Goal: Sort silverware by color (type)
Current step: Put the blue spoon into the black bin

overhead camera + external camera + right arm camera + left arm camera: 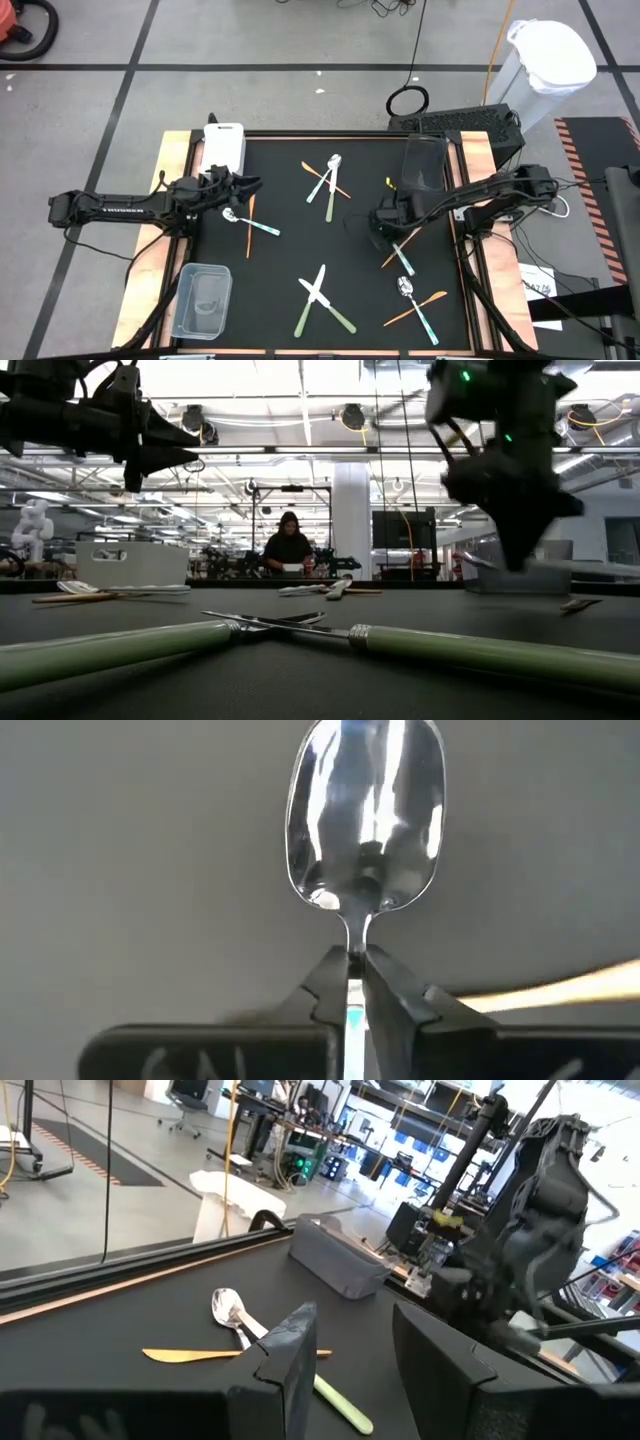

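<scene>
Your left gripper [250, 184] hovers w/ jaws parted by the white bin [224, 145], over a spoon [232, 215] and orange utensil [249, 226]; arm lettering too small to read. Mid-counter [290, 250]: crossed green knives [318, 298]. Your right gripper [352, 982] has jaws clenched on a spoon [364, 815] at its neck, near the dark bin [424, 162]. Marks on that gripper are unreadable.

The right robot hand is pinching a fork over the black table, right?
Not a fork. The right gripper is pinching a spoon; the right wrist view shows its rounded bowl. The rest is right: it is over the black table.
</scene>
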`<state>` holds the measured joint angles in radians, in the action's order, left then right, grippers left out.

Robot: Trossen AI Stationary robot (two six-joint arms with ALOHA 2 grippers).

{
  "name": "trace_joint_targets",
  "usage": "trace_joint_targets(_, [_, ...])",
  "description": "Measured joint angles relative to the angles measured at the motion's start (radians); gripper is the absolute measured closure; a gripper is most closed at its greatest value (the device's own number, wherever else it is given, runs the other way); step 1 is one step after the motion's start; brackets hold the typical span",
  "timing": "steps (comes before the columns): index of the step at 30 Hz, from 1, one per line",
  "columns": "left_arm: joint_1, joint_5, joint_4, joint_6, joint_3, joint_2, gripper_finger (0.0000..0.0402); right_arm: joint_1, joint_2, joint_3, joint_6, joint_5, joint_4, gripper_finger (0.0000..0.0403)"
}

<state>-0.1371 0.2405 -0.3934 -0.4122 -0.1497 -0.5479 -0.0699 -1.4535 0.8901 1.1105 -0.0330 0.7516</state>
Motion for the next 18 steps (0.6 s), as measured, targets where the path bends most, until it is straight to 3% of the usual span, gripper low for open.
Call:
trace_joint_targets(8, [0.000, 0.091, -0.028, -0.050, 0.000, -0.004, 0.0268, 0.160, 0.161, 0.108, -0.152, 0.216, -0.004, 0.0387])
trace_joint_targets(18, [-0.001, 0.217, -0.048, -0.054, 0.000, -0.004, 0.0268, 0.478, 0.270, 0.117, -0.356, 0.476, -0.091, 0.0386])
